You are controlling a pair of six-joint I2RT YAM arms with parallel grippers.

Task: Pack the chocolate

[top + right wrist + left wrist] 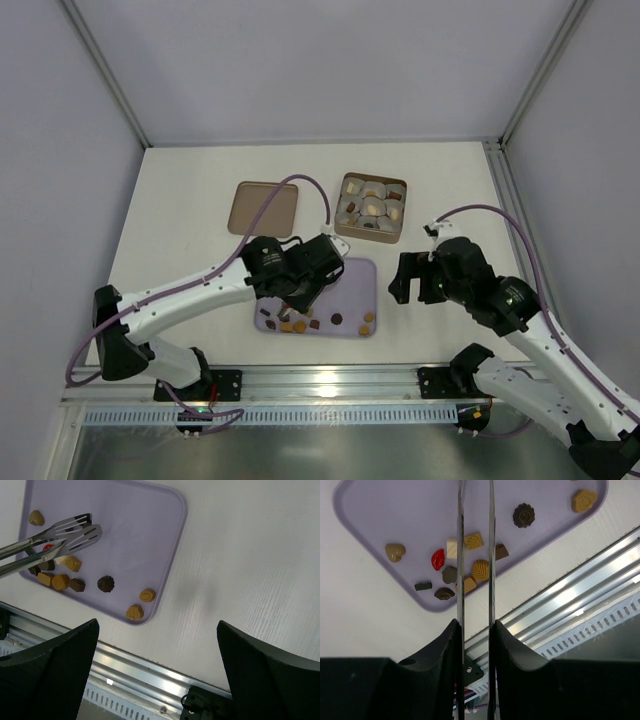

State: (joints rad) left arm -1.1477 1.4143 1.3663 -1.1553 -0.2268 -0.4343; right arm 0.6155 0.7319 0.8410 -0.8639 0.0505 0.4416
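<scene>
Several small brown and tan chocolate pieces [62, 581] crowd the lilac plastic tray [140, 530] at the frame's left, so the left gripper [475, 630] clenches slotted steel tongs [84, 536] above them, heads parted by a dark chocolate held between them.

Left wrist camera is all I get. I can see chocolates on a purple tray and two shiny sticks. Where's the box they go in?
Observer: The box sits on the table past the tray's far right corner, filled with pale cup liners.
Operator: What are the shiny sticks?
Observer: Tongs. The right wrist view shows their flat slotted tips, apart above the chocolates, with a dark one pinched between them.
Operator: Where's the other hand?
Observer: The right hand is wide open over the table, just right of the tray.
</scene>
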